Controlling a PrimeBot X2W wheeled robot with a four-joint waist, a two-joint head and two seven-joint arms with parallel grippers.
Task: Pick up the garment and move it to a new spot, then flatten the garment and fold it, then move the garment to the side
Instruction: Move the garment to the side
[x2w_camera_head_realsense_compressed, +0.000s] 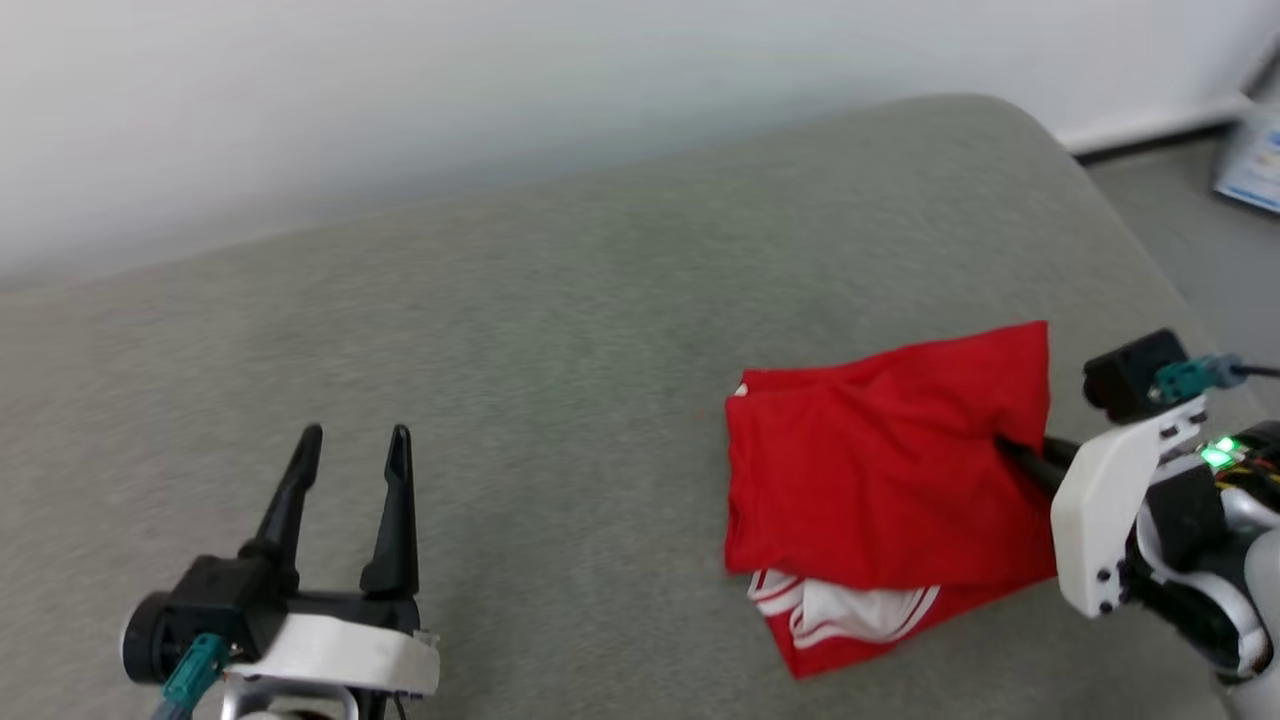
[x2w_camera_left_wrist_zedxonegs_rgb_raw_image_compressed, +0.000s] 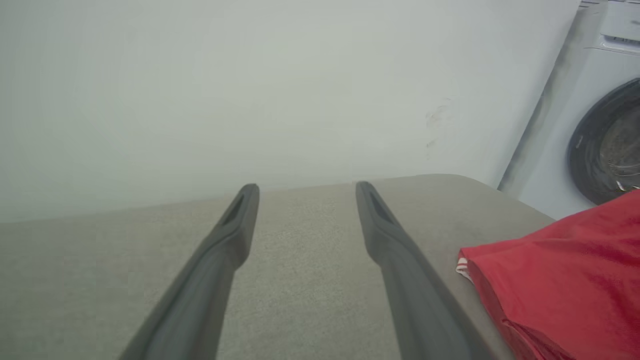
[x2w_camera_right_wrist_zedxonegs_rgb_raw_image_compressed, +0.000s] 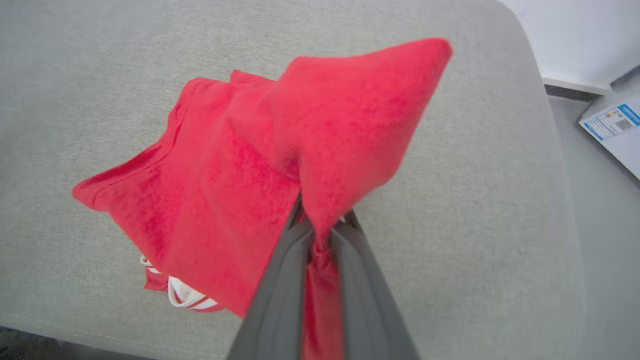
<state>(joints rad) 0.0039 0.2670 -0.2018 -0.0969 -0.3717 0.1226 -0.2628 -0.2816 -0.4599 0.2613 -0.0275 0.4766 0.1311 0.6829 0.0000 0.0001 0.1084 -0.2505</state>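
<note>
The garment (x2w_camera_head_realsense_compressed: 880, 460) lies folded into a rough red rectangle on the right part of the grey padded worktop (x2w_camera_head_realsense_compressed: 560, 300), close to its near edge. A white sleeve with red-and-white striped trim (x2w_camera_head_realsense_compressed: 850, 610) peeks out from under the lower fold. The right gripper (x2w_camera_right_wrist_zedxonegs_rgb_raw_image_compressed: 322, 225) comes in from the garment's right side, its two dark fingers pressed together on a pinch of red cloth. In the right wrist view that pinched corner rises in a peak above the rest of the fabric. The left gripper (x2w_camera_head_realsense_compressed: 355, 435) hangs over bare worktop well to the left of the garment, fingers spread apart and holding nothing. Beyond the worktop's far right corner stands a white washing machine (x2w_camera_left_wrist_zedxonegs_rgb_raw_image_compressed: 600, 145); through its dark round door the contents cannot be made out
</note>
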